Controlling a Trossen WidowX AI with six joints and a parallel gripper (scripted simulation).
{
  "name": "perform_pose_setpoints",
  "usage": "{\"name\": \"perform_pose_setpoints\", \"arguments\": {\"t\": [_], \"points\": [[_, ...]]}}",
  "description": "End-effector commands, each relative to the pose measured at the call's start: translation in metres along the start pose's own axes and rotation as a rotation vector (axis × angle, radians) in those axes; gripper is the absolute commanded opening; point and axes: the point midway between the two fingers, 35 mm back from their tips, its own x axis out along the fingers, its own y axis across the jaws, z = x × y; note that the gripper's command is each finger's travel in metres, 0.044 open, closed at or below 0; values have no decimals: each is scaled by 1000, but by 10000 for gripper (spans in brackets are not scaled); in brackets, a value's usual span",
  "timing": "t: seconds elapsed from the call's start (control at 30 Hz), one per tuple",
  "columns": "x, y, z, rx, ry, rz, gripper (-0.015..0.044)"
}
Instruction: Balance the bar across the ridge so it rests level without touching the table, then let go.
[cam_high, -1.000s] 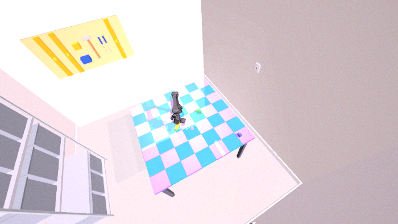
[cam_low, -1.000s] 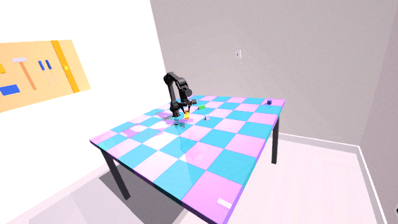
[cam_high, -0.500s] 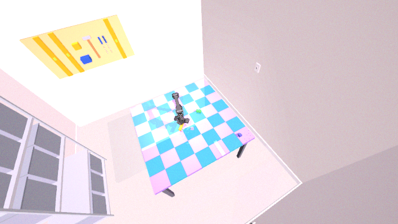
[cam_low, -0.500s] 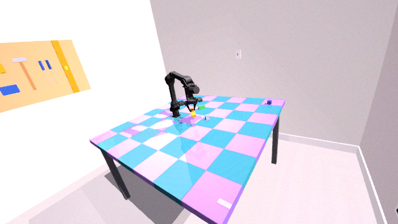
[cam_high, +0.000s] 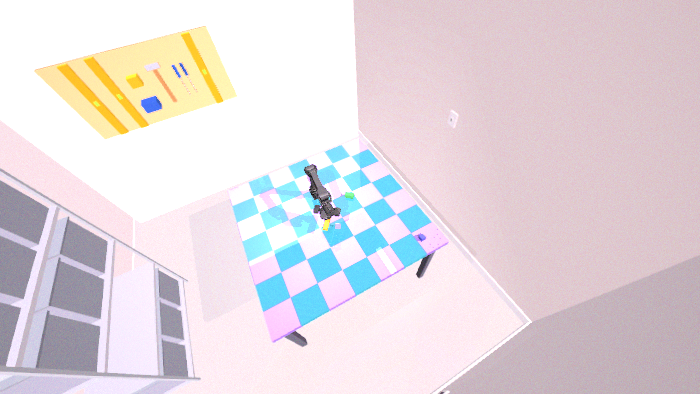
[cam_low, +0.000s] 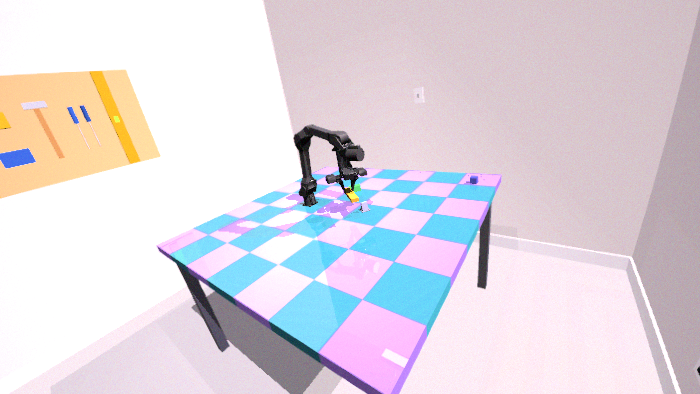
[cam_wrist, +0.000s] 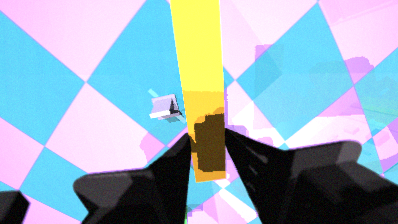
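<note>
My gripper (cam_wrist: 208, 150) is shut on the yellow bar (cam_wrist: 199, 75) near one end and holds it above the checkered table. The bar runs away from the fingers toward the top of the wrist view. The ridge (cam_wrist: 165, 107), a small pale wedge, sits on the table just left of the bar, below it and apart from it. In the exterior view the gripper (cam_low: 348, 184) holds the bar (cam_low: 353, 196) tilted down, with the ridge (cam_low: 366, 206) a little to its right. In the top view the bar (cam_high: 326, 225) and ridge (cam_high: 338, 226) lie side by side under the arm.
A green block (cam_low: 357, 187) lies behind the gripper. A blue block (cam_low: 473, 178) sits at the far right corner of the table. A white flat strip (cam_low: 395, 358) lies near the front edge. The arm's base (cam_low: 308, 197) stands left of the gripper.
</note>
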Motion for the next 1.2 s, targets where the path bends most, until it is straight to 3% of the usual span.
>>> {"name": "perform_pose_setpoints", "arguments": {"t": [0.0,0.43,1.17], "points": [[1,16,-3,-23,8,1,0],[2,59,-19,-101,9,5,0],[32,60,-20,-101,9,5,0]]}}
